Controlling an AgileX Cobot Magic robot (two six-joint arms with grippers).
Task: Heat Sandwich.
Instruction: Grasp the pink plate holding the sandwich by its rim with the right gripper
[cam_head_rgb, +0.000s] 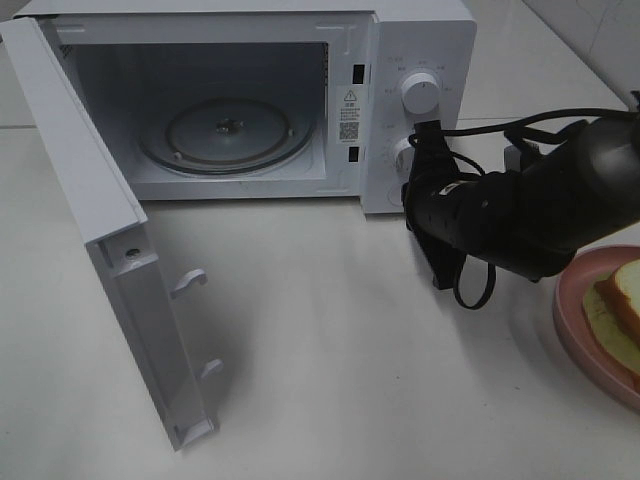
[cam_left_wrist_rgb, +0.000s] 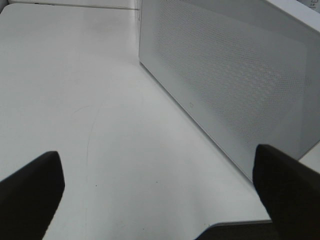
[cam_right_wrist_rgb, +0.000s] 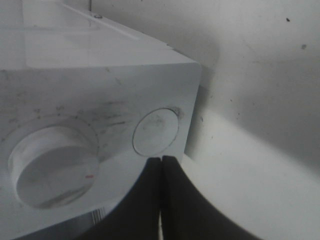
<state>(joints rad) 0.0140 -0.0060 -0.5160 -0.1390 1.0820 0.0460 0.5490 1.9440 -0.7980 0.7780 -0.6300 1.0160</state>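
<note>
Microwave (cam_head_rgb: 260, 100) open; QR sticker (cam_head_rgb: 349, 114) text unreadable; sandwich (cam_head_rgb: 620, 312) on plate (cam_head_rgb: 566, 305).

White box microwave (cam_head_rgb: 425, 45) at twelve o'clock: cavity free. Its swung-out white door (cam_head_rgb: 90, 170) walls nine o'clock. Pale tabletop (cam_head_rgb: 340, 380) lies bare at six; my black right arm (cam_head_rgb: 520, 210) crowds two.
</note>
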